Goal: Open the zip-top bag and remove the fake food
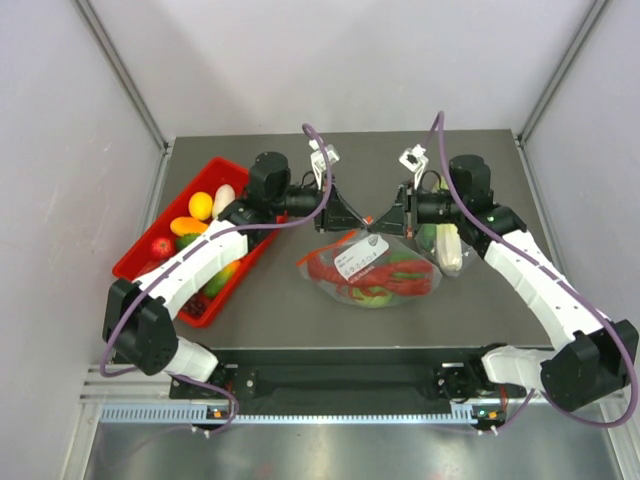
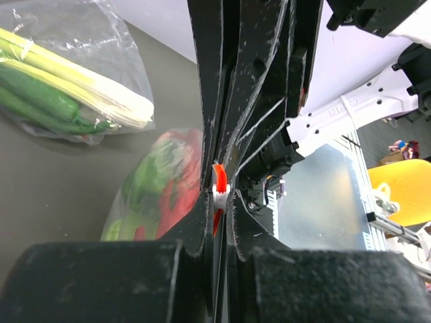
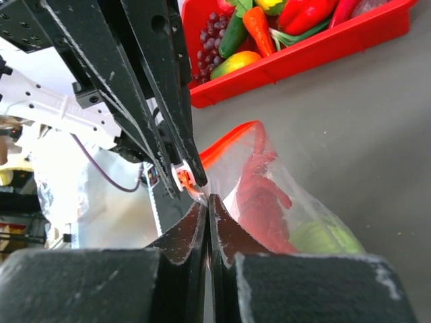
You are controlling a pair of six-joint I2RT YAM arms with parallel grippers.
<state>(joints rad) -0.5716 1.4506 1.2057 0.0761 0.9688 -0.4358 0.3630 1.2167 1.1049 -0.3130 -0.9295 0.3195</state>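
Stage: opening, judged early | left pincer (image 1: 360, 216), right pincer (image 1: 384, 220) both clenched on zip-top bag (image 1: 345, 268) mouth, 12 o'clock | fake food (image 1: 405, 281) inside, removal pending

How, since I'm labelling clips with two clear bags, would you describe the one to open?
On the table, right of the red tray, the left pincer and right pincer pinch the zip-top bag. It holds red and green toy food and, unlike the leek bag beside it, has a red-orange zip strip.
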